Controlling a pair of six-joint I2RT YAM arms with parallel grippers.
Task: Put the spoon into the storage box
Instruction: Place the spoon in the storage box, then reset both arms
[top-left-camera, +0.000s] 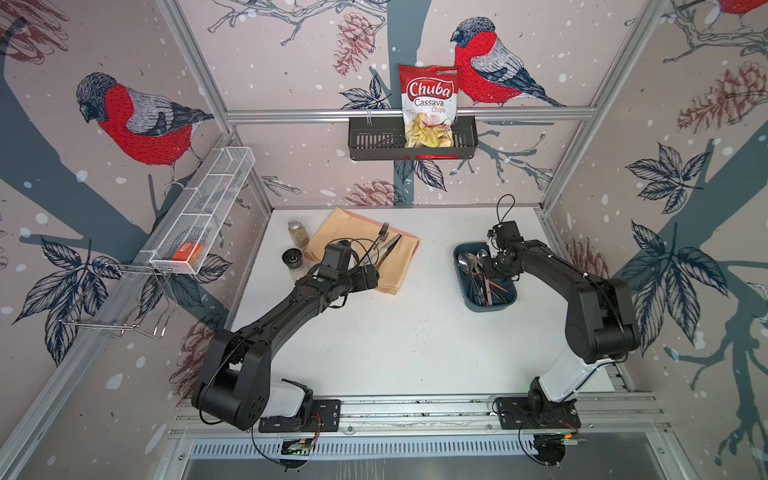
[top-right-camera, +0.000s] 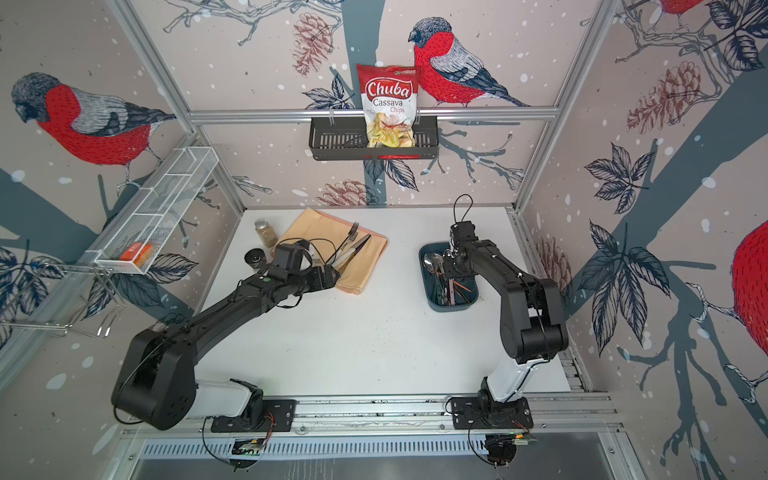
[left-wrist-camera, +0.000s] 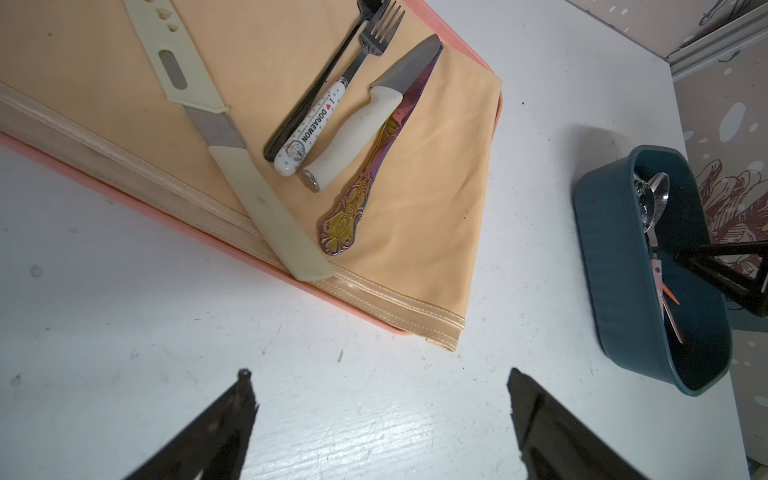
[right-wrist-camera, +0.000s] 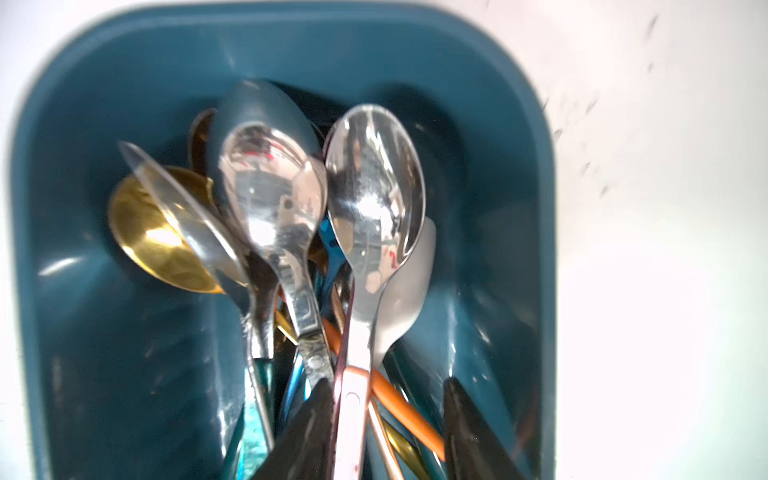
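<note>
Lower edge of the left wrist view: we list the left gripper, jaws spread wide, empty, above the bare table. Lower edge of the right wrist view: right gripper, jaws parted and clamping nothing, low inside the storage box. Centre frame: the spoon, pale-pink handle, lying on the heap of other spoons in that box, its handle running between the jaws, close against one. Farther off, left of centre in both top views: peach cloth bearing forks and knives. Risk, as we judge it: a lifting finger snags the handle and drags the spoon out, or nudges the light box sideways.
</note>
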